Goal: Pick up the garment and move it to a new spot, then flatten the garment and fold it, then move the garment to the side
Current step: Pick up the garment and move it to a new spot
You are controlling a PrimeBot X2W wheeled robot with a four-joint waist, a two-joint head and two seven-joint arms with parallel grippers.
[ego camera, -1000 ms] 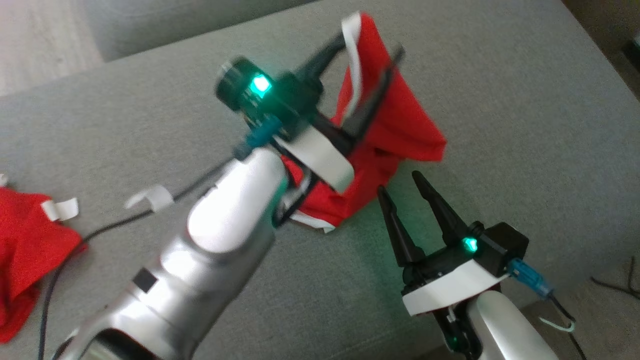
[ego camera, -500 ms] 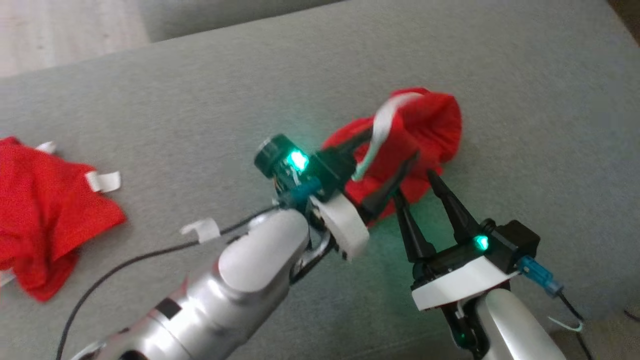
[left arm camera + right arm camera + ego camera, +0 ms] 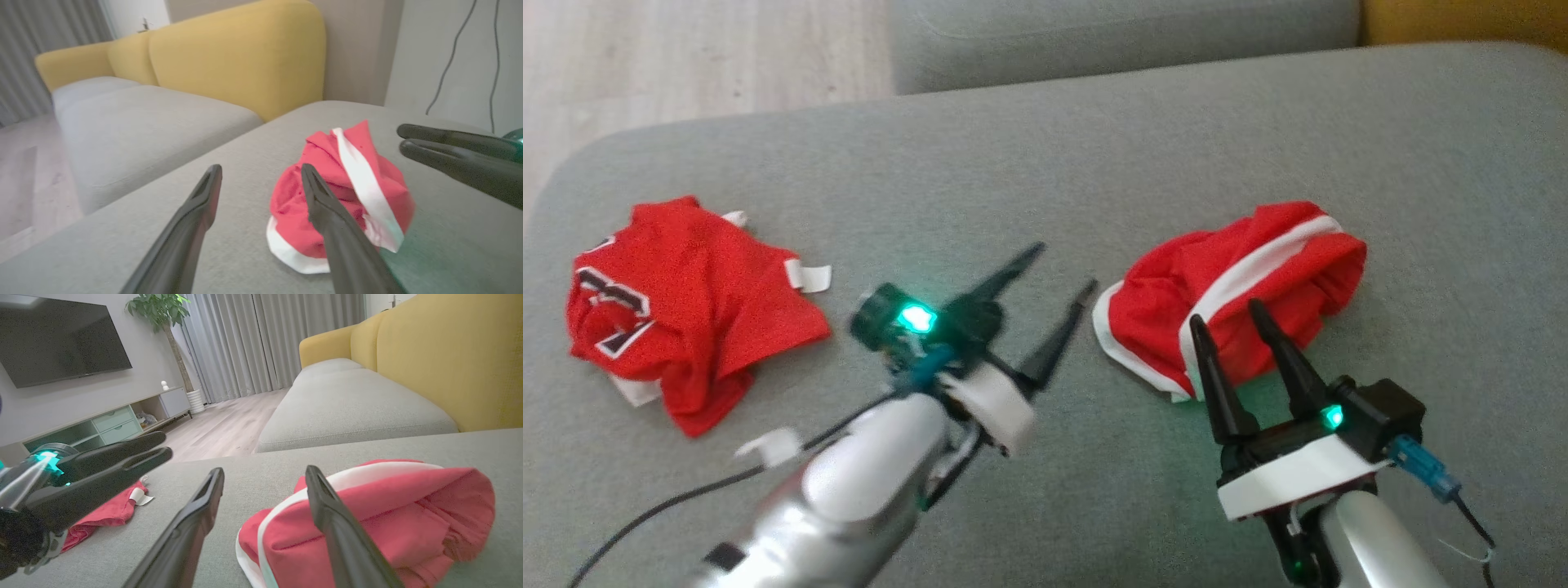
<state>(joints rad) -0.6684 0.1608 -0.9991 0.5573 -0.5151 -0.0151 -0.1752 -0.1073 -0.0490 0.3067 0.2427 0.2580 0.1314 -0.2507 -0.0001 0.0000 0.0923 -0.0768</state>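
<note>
Garment (image 3: 1258, 265) lies crumpled (red, white stripe) on the grey cushion (image 3: 1045, 163). Left jaws gape empty just beside it; right jaws, spread too, hover over its near edge.

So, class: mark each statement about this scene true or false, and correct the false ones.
1. The left hand and the right hand are both open. True.
2. The striped red garment hangs from the left hand. False: it lies on the grey cushion, with neither hand closed on it.
3. A second red garment lies on the same cushion, to the robot's left. True.
4. The striped red garment is spread flat. False: it is bunched in a heap.
5. The sofa backrest is yellow. True.
</note>
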